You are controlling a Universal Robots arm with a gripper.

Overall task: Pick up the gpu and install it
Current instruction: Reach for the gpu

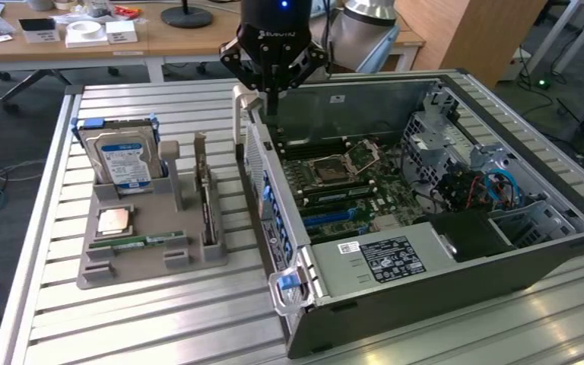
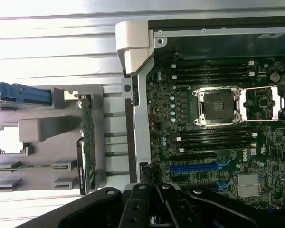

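Observation:
The gpu [image 1: 207,207] stands on its edge in the grey holder tray [image 1: 140,268], on the exterior view's left beside the open computer case [image 1: 424,266]. In the wrist view the gpu [image 2: 88,142] shows as a thin green and dark strip. My gripper [image 1: 268,97] hangs shut and empty above the case's left wall, up and to the exterior view's right of the gpu. Its black fingers [image 2: 141,199] meet in the wrist view. The motherboard [image 1: 345,182] lies bare inside the case, with a blue slot [image 2: 194,167].
The tray also holds a silver hard drive with a blue label [image 1: 125,160], a CPU chip [image 1: 116,220] and a narrow green RAM stick [image 1: 138,242]. Everything rests on a slatted metal table [image 1: 99,327]. Cables and drive cages [image 1: 474,182] crowd the case's far side.

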